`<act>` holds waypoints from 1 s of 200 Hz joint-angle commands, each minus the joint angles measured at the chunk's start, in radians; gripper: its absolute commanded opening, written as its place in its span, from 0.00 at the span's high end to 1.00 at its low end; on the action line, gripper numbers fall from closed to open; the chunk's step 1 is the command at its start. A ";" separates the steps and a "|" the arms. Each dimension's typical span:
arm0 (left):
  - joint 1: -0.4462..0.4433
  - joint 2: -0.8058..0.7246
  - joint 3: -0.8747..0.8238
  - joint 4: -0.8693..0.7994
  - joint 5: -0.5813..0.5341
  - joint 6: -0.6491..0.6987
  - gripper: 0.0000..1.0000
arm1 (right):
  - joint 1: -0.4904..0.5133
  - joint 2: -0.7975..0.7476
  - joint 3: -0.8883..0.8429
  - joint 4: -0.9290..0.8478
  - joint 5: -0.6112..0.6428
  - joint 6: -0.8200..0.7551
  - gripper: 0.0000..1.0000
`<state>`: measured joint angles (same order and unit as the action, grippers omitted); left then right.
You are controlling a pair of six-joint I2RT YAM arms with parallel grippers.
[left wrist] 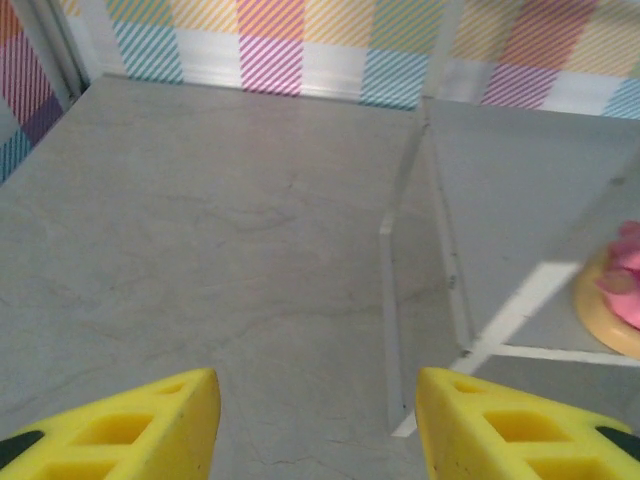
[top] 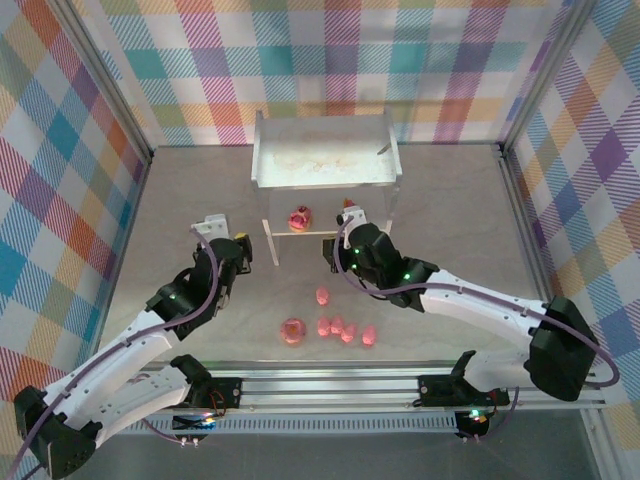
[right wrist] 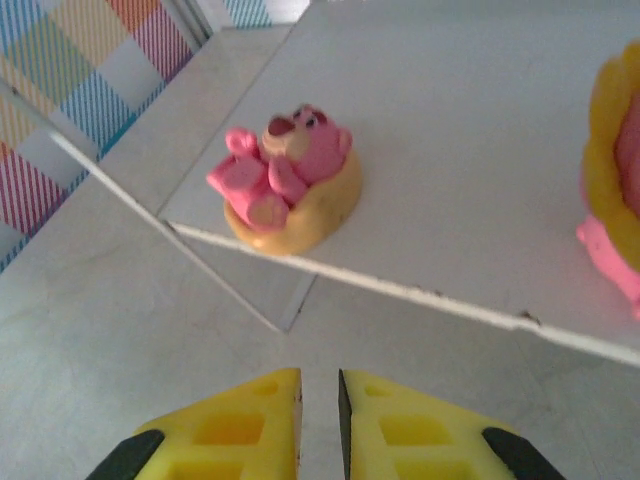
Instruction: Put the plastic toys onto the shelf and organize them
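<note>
Grey tabletop (top: 180,200) across most of the overhead frame, boxed in by plaid walls (top: 60,150) at left, right and top.

White shelf (top: 325,150) at upper centre, back against the far wall. Pale, scuffed top board. Lower board visible beneath its front edge, on thin white legs.

Left arm (top: 120,350) stretched from the lower left corner toward the shelf's left side. Right arm (top: 480,300) stretched from the lower right to the middle of the frame, just below the shelf front.

Left end effector (top: 228,236) left of the front left leg, not touching it. In the left wrist view, yellow fingers (left wrist: 150,425) spread well apart along the bottom edge, bare tabletop between them, nothing held.

Right end effector (top: 336,243) just below the lower board's front edge. In the right wrist view, fingers (right wrist: 240,420) drawn almost together at bottom centre, a thin slit between them, nothing clamped.

Two toys on the lower board:
- Pink bear toy (right wrist: 290,180) on a tan base, near the front edge, left of centre in the right wrist view.
- Yellow and red toy (top: 350,208) to its right, well apart from it.

On the tabletop at lower centre of the overhead frame:
- Pink donut (top: 293,331) furthest left.
- Row of four pink pigs (top: 346,330) just to its right, close together.
- Lone pink pig (top: 322,296) above the row, toward the shelf.
</note>
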<state>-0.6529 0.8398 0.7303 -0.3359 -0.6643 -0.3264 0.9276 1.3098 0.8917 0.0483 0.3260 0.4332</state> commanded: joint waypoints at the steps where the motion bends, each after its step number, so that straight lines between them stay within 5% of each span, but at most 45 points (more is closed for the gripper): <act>1: 0.057 0.021 -0.033 0.113 0.072 -0.018 0.46 | 0.013 0.047 0.048 0.102 0.080 -0.010 0.81; 104: 0.208 0.152 -0.051 0.276 0.241 -0.037 0.45 | 0.046 0.214 0.102 0.234 0.217 -0.057 0.80; 200: 0.236 0.195 -0.048 0.303 0.291 -0.035 0.44 | 0.033 0.255 0.137 0.233 0.229 -0.092 0.80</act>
<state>-0.4339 1.0264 0.6792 -0.0685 -0.3893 -0.3523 0.9680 1.5417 0.9928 0.2539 0.5392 0.3649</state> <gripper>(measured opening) 0.557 0.198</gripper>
